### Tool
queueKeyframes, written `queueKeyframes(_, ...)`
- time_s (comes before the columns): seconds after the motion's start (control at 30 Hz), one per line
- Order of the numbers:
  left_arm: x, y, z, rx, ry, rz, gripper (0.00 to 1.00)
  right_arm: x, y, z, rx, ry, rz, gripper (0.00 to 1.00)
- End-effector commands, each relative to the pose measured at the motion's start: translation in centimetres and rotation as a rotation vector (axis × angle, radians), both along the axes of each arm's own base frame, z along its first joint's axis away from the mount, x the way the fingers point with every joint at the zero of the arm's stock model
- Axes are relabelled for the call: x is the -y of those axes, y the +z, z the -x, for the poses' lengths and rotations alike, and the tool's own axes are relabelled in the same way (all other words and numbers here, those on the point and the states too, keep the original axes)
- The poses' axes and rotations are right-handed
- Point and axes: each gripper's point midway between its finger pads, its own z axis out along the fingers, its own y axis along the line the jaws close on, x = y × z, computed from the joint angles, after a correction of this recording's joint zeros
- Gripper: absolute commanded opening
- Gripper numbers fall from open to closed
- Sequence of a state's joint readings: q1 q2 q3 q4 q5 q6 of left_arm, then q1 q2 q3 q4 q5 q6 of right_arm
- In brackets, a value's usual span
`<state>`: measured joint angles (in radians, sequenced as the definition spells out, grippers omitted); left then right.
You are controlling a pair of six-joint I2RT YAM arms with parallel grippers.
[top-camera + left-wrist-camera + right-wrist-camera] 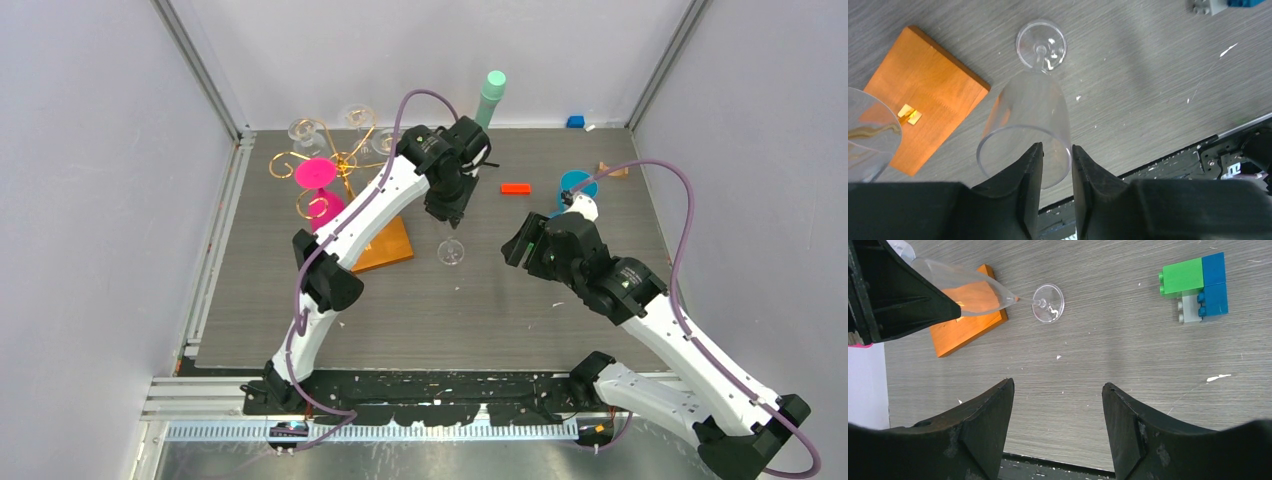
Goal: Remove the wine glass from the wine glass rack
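A clear wine glass (451, 252) stands off the rack with its foot (1041, 45) on the grey table, just right of the wooden base (923, 95). My left gripper (1057, 147) hovers over its rim. One finger is inside the bowl (1028, 110) and one outside, parted wider than the thin wall, so it is open. In the right wrist view the wine glass (1048, 302) leans under that gripper. The gold wine glass rack (345, 160) carries one pink glass (316, 172) and clear ones (308, 130). My right gripper (1058, 385) is open and empty over bare table.
A mint-green cylinder (491, 95) stands at the back. A red brick (516, 188), a blue cup (577, 185) and a small blue block (575, 122) lie to the right. A green, blue and grey brick cluster (1195, 287) sits near the right gripper.
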<state>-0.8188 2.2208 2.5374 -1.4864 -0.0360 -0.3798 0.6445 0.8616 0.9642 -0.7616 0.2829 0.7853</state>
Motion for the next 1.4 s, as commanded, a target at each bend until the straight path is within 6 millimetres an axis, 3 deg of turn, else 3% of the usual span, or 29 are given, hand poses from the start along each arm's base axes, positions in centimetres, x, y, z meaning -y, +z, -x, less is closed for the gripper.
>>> queueKeyframes(0.0,1.6,3.5,-1.7,0.124,-0.012,0.121,0.32,-1.0,1.1,-0.4,0.029,0.011,-0.05,0.7)
queueKeyframes(0.2,2.3,6.1,-2.4,0.177,-0.009,0.22,0.46,-0.9,1.2,-0.3,0.028,0.01,-0.052,0.7)
queueKeyframes(0.33,2.7,9.6,-1.7,0.225,-0.032,0.319,0.53,-0.9,1.3,-0.3,0.026,0.013,-0.051,0.7)
queueKeyframes(0.57,0.8,15.4,-0.9,0.385,-0.033,0.431,0.67,-1.5,3.6,-0.3,0.062,0.066,-0.058,0.74)
queueKeyframes(0.73,-1.2,20.3,1.1,0.497,-0.043,0.533,0.74,-2.6,5.4,-2.1,0.064,0.071,-0.035,0.7)
queueKeyframes(0.77,-1.7,21.1,1.6,0.52,-0.049,0.552,0.77,-3.1,4.8,-2.7,0.038,0.072,-0.011,0.7)
queueKeyframes(0.8,-2.4,21.7,1.8,0.551,-0.043,0.558,0.81,-3.3,5.7,-3.2,0.048,0.072,-0.007,0.69)
queueKeyframes(0.83,-3.2,22.5,2.1,0.589,-0.036,0.563,0.85,-3.8,4.7,-3.9,0.015,0.075,0.024,0.69)
queueKeyframes(0.87,-4.0,23.0,2.4,0.622,-0.034,0.567,0.88,-4.1,5.7,-4.5,0.03,0.078,0.026,0.71)
queueKeyframes(0.97,-7.2,23.6,2.9,0.724,0.015,0.543,0.99,-5.5,5.0,-6.9,0.007,0.074,0.066,0.75)
queueKeyframes(1.0,-8.5,24.5,3.2,0.775,0.043,0.544,0.99,-5.7,5.5,-7.6,0.019,0.066,0.068,0.76)
queueKeyframes(1.03,-9.6,24.2,3.3,0.802,0.066,0.523,1.0,-6.2,4.8,-8.4,0.005,0.063,0.083,0.76)
queueKeyframes(1.07,-10.8,24.2,3.5,0.834,0.089,0.505,1.0,-6.6,5.3,-8.9,0.016,0.063,0.082,0.76)
queueKeyframes(1.1,-12.1,24.3,3.6,0.868,0.117,0.483,1.0,-6.9,4.4,-9.7,-0.005,0.055,0.105,0.76)
queueKeyframes(1.13,-13.2,24.3,3.8,0.893,0.144,0.467,1.0,-7.1,4.8,-10.3,0.003,0.045,0.106,0.76)
queueKeyframes(1.23,-16.7,24.2,4.4,0.954,0.224,0.402,1.0,-7.3,3.0,-12.1,-0.04,0.006,0.183,0.7)
queueKeyframes(1.37,-22.8,24.7,5.4,1.063,0.393,0.274,1.0,-8.0,0.8,-13.0,-0.091,0.02,0.238,0.61)
